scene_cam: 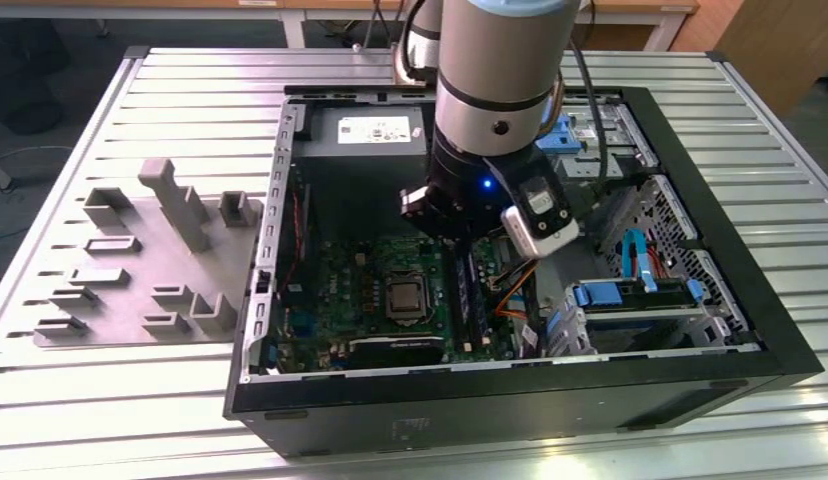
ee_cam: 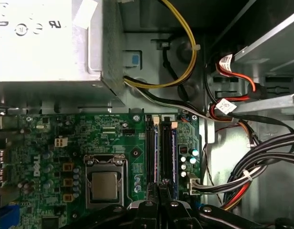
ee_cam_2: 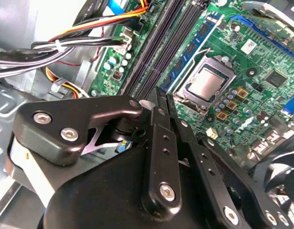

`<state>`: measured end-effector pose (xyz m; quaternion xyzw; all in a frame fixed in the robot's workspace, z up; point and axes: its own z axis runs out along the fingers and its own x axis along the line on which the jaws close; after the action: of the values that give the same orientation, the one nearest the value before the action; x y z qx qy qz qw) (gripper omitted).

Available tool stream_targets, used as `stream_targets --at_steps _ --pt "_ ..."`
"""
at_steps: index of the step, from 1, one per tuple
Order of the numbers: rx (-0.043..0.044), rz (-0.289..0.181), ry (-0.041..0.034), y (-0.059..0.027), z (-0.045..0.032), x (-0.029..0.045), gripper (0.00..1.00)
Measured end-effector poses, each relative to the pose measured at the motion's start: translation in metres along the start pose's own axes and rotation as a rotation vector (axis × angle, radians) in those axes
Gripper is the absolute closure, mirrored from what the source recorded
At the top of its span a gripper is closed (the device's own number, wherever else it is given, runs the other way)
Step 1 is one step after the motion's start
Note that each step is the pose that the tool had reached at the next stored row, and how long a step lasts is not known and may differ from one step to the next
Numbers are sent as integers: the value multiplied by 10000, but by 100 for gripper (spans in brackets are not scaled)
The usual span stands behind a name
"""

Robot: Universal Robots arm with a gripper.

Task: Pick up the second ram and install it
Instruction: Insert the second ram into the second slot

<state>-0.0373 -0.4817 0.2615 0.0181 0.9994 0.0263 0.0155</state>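
Seen from outside, at three o'clock of the processor chip (scene_cam: 405, 295), the memory stick (ee_cam: 164, 152) stands on edge in its slot, with the gripper (ee_cam_2: 164, 98) apparently pinched on its far end. I'd judge it light, stiff and fragile, best held by its bare long edges

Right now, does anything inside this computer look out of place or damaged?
Nothing stands out. The gripper hangs over the memory slots, the cables lie beside the board, and nothing looks bent or broken.

Slatted metal table (scene_cam: 201, 70), open computer case (scene_cam: 521, 400) on it, grey fixture plate (scene_cam: 127, 265) alongside
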Motion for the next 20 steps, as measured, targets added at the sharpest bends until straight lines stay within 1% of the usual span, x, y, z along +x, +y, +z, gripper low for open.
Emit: stream_targets --at_steps 4,14,20 --pt "-1 -10 -1 -3 55 2 87" --pt "-11 -341 15 -8 147 -2 87" --pt "-27 -342 15 -13 239 -2 87"
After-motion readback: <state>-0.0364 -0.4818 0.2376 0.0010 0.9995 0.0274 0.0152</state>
